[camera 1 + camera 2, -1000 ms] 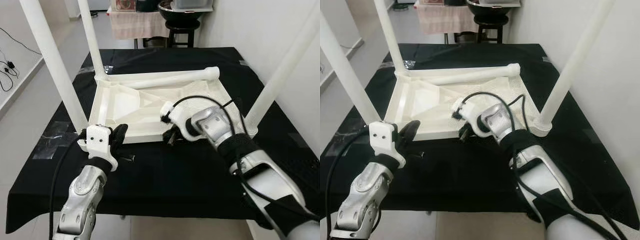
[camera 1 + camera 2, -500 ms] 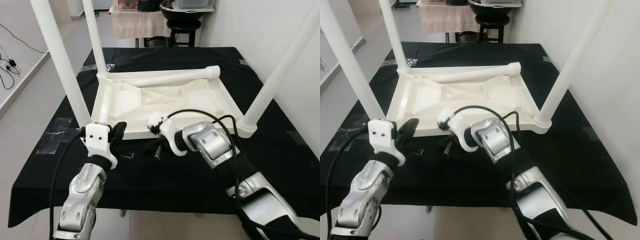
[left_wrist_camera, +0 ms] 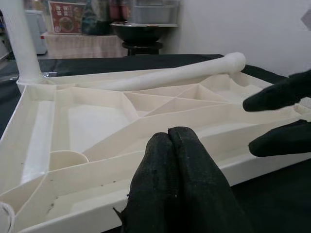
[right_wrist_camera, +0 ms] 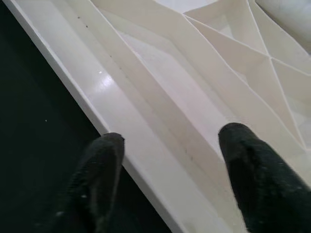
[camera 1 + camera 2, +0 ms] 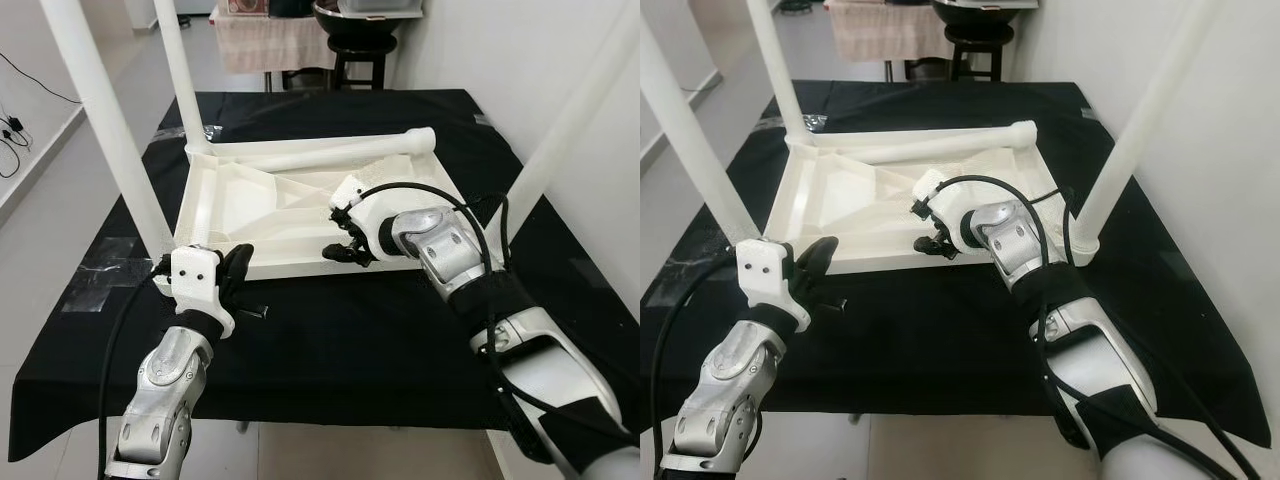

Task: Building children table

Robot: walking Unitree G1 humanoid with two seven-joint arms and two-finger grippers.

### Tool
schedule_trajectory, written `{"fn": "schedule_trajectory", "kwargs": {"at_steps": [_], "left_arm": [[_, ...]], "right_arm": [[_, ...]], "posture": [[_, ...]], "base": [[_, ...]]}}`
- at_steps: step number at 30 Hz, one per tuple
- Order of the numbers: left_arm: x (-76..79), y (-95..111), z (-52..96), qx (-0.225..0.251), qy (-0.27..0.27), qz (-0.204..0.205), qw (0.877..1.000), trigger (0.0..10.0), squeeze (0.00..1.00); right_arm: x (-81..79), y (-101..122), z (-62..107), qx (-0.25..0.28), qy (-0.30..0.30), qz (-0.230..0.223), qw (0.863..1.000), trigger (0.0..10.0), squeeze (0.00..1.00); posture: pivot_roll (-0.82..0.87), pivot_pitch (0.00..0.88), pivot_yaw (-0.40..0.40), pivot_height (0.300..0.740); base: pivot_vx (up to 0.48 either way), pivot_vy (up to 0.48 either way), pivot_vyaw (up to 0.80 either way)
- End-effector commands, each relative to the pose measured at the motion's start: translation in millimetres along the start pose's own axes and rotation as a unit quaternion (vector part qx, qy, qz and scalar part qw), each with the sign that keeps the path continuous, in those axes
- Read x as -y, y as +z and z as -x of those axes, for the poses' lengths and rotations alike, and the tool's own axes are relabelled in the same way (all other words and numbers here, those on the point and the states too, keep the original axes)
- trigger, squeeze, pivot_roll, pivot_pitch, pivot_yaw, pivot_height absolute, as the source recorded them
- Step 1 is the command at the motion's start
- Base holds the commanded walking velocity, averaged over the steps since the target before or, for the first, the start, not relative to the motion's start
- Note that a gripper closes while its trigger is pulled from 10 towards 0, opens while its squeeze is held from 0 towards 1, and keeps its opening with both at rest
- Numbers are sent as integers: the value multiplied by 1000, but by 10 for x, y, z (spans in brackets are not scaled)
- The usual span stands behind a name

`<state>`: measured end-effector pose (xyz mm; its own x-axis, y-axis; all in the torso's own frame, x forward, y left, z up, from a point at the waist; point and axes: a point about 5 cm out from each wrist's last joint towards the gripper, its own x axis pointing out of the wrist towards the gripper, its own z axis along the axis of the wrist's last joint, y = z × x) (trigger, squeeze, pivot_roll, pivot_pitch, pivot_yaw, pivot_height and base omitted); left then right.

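Black cloth (image 5: pixel 330 340) covers the work surface, and on it the upturned white tabletop (image 5: pixel 300 215) lies ribs-up, three legs already standing in its corners and the fourth leg (image 5: pixel 330 153) lying loose along its far edge.

Half a second ago the right gripper (image 5: pixel 345 250) hung low over the cloth in front of the tabletop's near rim; it has now risen and moved in to that rim. Its fingers (image 4: pixel 248 170) are spread wide and straddle the rim, one over the cloth side and one over the ribbed inside, holding nothing. That suggests it is lining up to take hold of the rim, to steady or shift the tabletop before the last leg goes in.

To the left, the left gripper (image 5: pixel 235 272) has barely shifted; it sits just beside the near-left corner, its fingers (image 3: pixel 180 165) pressed together and empty, pointing at the rim. A small dark part of the gripper sticks out above the cloth just to its right.

Beyond the cloth, at the far end, stand a black stool (image 5: pixel 360 60) and a draped stand (image 5: pixel 265 45)
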<state>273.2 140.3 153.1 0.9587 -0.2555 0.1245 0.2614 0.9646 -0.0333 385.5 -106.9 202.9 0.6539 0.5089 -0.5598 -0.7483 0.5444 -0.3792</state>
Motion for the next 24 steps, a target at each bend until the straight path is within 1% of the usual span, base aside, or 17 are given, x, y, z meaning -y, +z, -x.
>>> {"fn": "schedule_trajectory", "kwargs": {"at_steps": [1,2,3,5,6,11,13,14,17,19,23,24], "left_arm": [[2,-30,20,-8,-1,1,1000,10000,0],[4,-31,20,-9,-3,0,1000,10000,0],[8,-32,22,-9,-5,0,1000,10000,0],[14,-33,23,-10,-8,-1,1000,10000,0],[20,-35,25,-11,-11,-2,1000,10000,0],[32,-37,30,-12,-16,-2,1000,10000,0],[60,-33,46,-13,-28,-2,1000,10000,0],[95,-24,69,-14,-42,-1,999,10000,0],[112,-20,86,-14,-50,0,999,10000,0],[137,-11,116,-15,-60,1,998,10000,0],[167,1,160,-16,-73,4,997,10000,0],[196,7,200,-18,-83,8,996,10000,0]], "right_arm": [[20,53,-4,3,1,20,1000,10000,1000],[47,63,1,2,-3,29,1000,10000,1000],[64,65,5,-1,-2,34,999,10000,933],[74,65,4,-5,3,38,999,10000,933],[83,61,3,-11,8,43,999,10000,0],[97,52,-7,-19,14,44,999,10000,0],[117,27,-54,-39,9,32,999,10000,0],[133,-2,-94,-58,-4,17,998,10000,0],[146,-30,-104,-70,-15,17,997,10000,0],[166,-69,-111,-85,-28,26,996,10000,0],[172,-93,-114,-95,-27,32,995,10000,0],[174,-107,-111,-104,-19,37,994,10000,0]], "posture": [[-31,77,-22,740],[-31,77,-22,740],[-29,76,-22,740],[-29,76,-22,740],[-25,76,-21,740],[-24,78,-22,740],[-12,88,-29,740],[-6,96,-31,740],[6,105,-33,740],[16,118,-36,740],[26,137,-40,740],[28,149,-46,740]], "base": [[0,0,0],[0,0,0],[0,0,0],[0,0,0],[0,0,0],[0,0,0],[0,0,0],[0,0,0],[0,0,0],[0,0,0],[0,0,0],[0,0,0]]}}
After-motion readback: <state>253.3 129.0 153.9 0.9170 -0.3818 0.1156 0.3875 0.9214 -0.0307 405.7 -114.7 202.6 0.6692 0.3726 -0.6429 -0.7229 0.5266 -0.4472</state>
